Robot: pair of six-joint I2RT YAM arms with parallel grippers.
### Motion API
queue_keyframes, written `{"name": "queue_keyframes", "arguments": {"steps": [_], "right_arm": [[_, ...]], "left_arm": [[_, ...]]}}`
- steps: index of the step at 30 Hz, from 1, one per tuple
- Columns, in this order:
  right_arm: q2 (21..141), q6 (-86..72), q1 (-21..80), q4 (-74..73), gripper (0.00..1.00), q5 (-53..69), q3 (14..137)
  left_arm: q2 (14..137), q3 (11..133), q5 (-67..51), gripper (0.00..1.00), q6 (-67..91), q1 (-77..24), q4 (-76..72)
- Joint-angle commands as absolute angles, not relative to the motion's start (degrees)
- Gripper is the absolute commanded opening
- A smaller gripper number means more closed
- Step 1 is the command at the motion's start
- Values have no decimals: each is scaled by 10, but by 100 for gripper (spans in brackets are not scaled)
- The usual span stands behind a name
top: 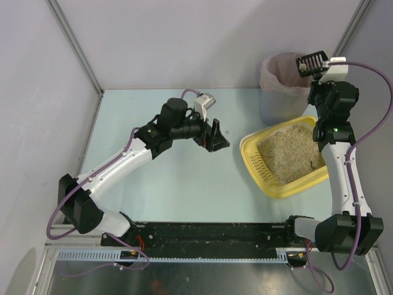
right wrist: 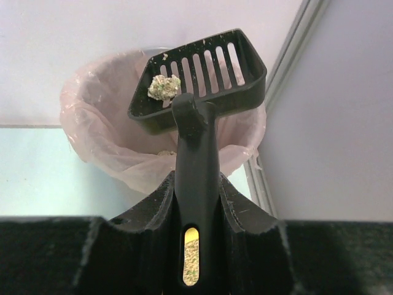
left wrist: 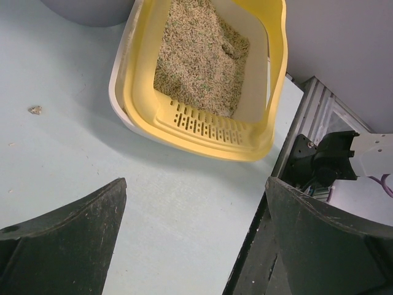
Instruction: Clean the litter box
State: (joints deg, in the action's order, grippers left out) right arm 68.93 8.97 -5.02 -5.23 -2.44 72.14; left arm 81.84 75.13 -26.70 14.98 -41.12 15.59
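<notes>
right pincer holds scoop over bin, beside litter box.

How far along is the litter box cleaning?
Done: one clump sits on the scoop, out of the litter box. In hand: the right gripper holds the scoop over the bin, not yet tipped. Remaining: another lump seems to lie in the litter, and a crumb on the table. The left gripper is open.
</notes>
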Motion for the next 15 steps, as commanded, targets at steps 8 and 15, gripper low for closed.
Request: {"name": "queue_keyframes", "arguments": {"steps": [8,15], "right_arm": [[704,319,-43,49,0,-32,754],[758,539,31,38,0,-156,754]], "left_arm": [[798,772,-284,99,144,-413,149],[807,774,-299,99,152,-413,149]]}}
